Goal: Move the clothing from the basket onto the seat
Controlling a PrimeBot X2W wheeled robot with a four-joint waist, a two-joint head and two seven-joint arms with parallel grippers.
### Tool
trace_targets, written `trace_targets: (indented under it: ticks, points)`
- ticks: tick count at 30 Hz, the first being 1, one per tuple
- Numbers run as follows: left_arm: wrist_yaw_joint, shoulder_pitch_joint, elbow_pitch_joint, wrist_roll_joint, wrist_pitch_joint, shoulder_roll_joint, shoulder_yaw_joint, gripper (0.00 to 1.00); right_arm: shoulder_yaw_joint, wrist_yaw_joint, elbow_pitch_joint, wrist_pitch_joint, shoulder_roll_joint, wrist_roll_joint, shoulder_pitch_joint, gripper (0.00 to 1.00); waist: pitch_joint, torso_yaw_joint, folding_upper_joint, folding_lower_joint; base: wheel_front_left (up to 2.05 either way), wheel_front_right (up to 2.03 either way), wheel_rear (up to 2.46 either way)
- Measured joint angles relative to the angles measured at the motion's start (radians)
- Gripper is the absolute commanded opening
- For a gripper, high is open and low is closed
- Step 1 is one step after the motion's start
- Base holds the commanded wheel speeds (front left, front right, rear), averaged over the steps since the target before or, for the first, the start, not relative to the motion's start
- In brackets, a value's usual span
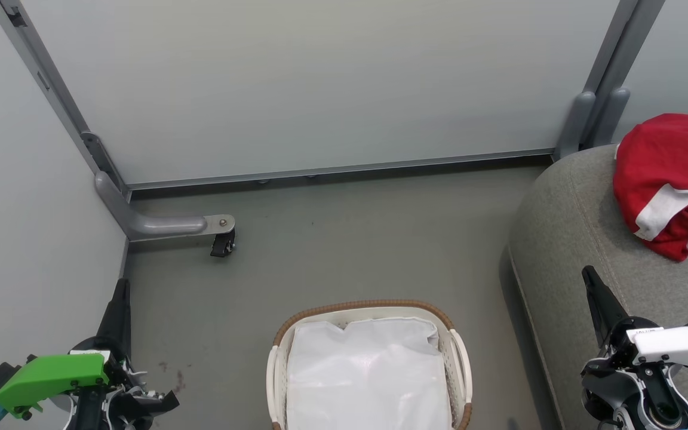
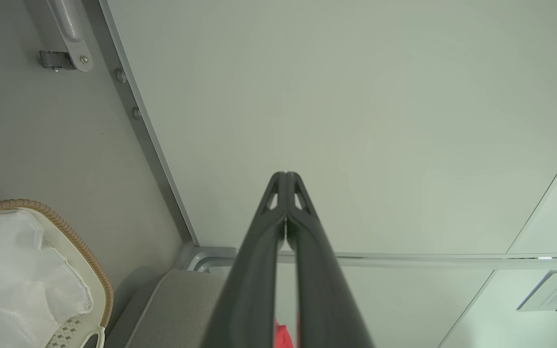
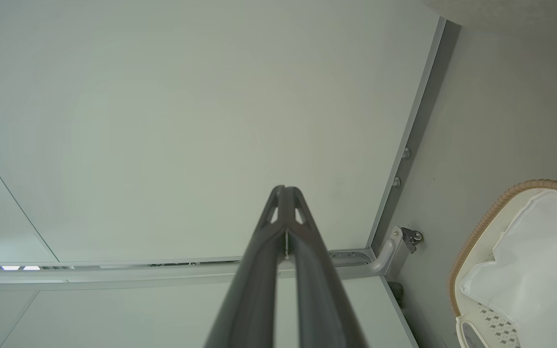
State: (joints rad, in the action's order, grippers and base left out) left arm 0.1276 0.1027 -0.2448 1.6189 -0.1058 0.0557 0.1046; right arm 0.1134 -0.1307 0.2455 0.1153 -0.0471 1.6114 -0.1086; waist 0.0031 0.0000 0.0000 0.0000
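The grey seat [image 1: 565, 239] fills the right side. The basket [image 1: 368, 307] stands on the floor [image 1: 350, 239] beside it, white liner [image 1: 368, 370] showing, and the red clothing [image 1: 666, 173] lies bunched on the seat. The left gripper [image 2: 285, 175] and right gripper [image 3: 285, 188] are both closed, fingers pressed together, holding nothing.

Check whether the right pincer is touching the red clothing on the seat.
Apart. Head view shows bare seat between the right pincer and the clothing.
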Motion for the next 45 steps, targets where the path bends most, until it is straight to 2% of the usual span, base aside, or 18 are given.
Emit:
trace_targets:
  ticks: [45]
  points:
    - [0.0, 0.0, 0.0, -0.001, -0.006, -0.002, 0.005, 0.0, 0.0, 0.0, 0.0, 0.0, 0.0, 0.0, 0.0, 0.0, 0.0, 0.0, 0.0, 0.0, 0.0, 0.0, 0.0]
